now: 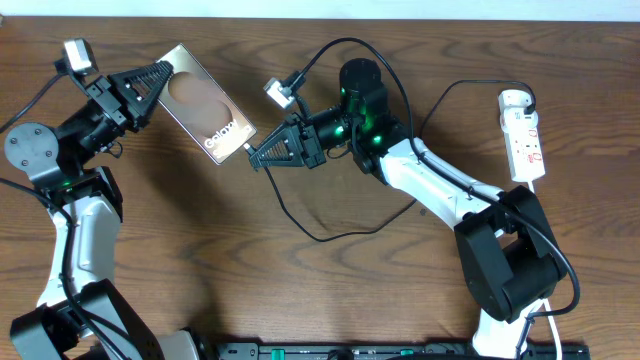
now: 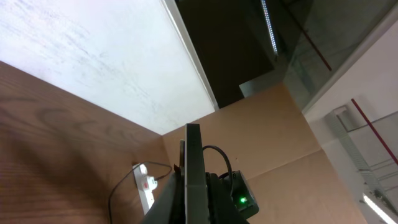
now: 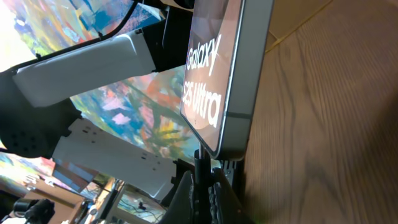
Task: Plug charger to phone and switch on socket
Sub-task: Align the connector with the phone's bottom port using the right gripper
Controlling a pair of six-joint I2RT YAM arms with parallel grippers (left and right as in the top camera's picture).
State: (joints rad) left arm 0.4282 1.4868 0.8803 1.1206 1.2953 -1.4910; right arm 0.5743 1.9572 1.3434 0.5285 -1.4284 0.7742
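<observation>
The phone (image 1: pixel 203 105) is a bronze-grey slab with "Galaxy" lettering, held tilted at the upper left. My left gripper (image 1: pixel 158 82) is shut on its far end; in the left wrist view the phone's edge (image 2: pixel 193 168) stands between the jaws. My right gripper (image 1: pixel 256 156) is shut on the charger's black connector tip (image 3: pixel 202 168), which meets the phone's lower end (image 3: pixel 233 93). The thin black charger cable (image 1: pixel 320 232) loops across the table to the white adapter (image 1: pixel 514 100) on the socket (image 1: pixel 525 140), a white power strip at the far right.
The right arm's white links (image 1: pixel 440 185) cross the table's middle right. A small white camera block (image 1: pixel 277 93) sits above the right gripper. The socket also shows in the left wrist view (image 2: pixel 144 185). A dark bar (image 1: pixel 400 350) lies along the front edge.
</observation>
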